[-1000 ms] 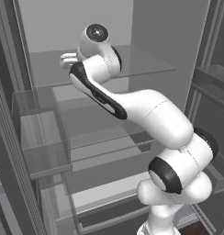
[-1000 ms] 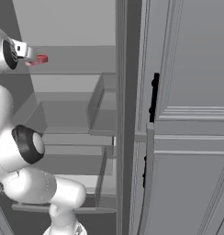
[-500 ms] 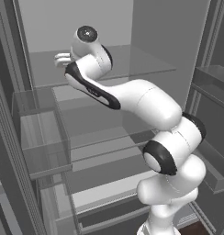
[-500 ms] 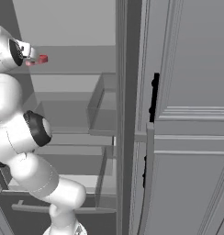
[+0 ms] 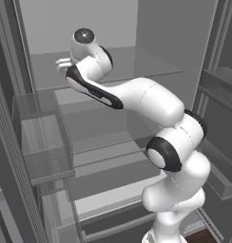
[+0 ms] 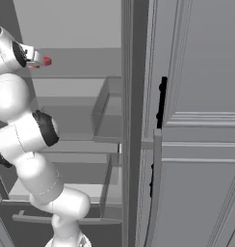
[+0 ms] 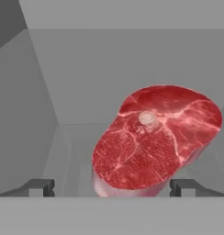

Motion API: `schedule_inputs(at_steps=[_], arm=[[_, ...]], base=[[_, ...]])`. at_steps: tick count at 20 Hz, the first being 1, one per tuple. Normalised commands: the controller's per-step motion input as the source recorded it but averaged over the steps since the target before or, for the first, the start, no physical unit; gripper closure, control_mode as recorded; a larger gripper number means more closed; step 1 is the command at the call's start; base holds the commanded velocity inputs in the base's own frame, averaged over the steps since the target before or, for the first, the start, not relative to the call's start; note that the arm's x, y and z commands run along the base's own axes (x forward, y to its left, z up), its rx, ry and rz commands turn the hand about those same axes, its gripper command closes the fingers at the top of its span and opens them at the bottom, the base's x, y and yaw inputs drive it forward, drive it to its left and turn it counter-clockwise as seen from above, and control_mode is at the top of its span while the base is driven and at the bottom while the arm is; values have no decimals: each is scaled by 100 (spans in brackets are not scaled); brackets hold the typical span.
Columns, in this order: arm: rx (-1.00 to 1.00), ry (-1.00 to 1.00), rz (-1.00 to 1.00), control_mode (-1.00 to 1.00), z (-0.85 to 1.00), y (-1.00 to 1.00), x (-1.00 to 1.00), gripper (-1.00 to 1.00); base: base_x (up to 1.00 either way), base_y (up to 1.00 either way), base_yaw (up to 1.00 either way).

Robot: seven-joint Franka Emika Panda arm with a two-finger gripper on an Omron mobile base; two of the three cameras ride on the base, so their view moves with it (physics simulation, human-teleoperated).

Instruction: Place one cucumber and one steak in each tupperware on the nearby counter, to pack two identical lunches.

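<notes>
A rounded pinkish-red steak [image 7: 155, 137] with white marbling and a small pale spot lies flat on a clear glass shelf inside the open fridge. My gripper [image 7: 112, 186] is open, its dark fingertips [image 7: 40, 186] spread wide to either side of the steak's near edge. Seen from the right base, the steak [image 6: 46, 61] shows as a small red piece just past the gripper [image 6: 37, 61]. The left base view has the hand [image 5: 61, 64] reaching in at the height of the upper glass shelf [image 5: 137, 66]. Cucumbers, tupperware and counter are out of view.
Glass fridge shelves [image 5: 103, 142] and a clear door bin [image 5: 42, 142] sit below and left of the arm. A grey door edge [image 6: 134, 120] and a cabinet front with a black handle [image 6: 161, 103] stand at the right. Fridge walls close in around the hand.
The arm's elbow and lower links have swung round while the hand stayed near the upper shelf. The steak remains at the gripper's tip.
</notes>
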Motion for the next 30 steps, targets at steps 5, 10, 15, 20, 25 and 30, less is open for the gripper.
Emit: schedule_inputs(at_steps=[5, 10, 15, 20, 25, 30], arm=[[-2, -1, 0, -100, -20, 0, 3, -100], [0, -9, -7, -100, -1, 5, 1, -100], [0, -5, -13, -100, 18, 10, 13, -100], [0, 3, -14, -100, 14, 13, 33, -100], [0, 6, -10, -100, 5, 13, 16, -100], [0, 0, -8, -100, 0, 1, 0, -100]], base=[[0, 0, 0], [0, 0, 0], [0, 0, 0], [0, 0, 0], [0, 0, 0], [0, 0, 0]])
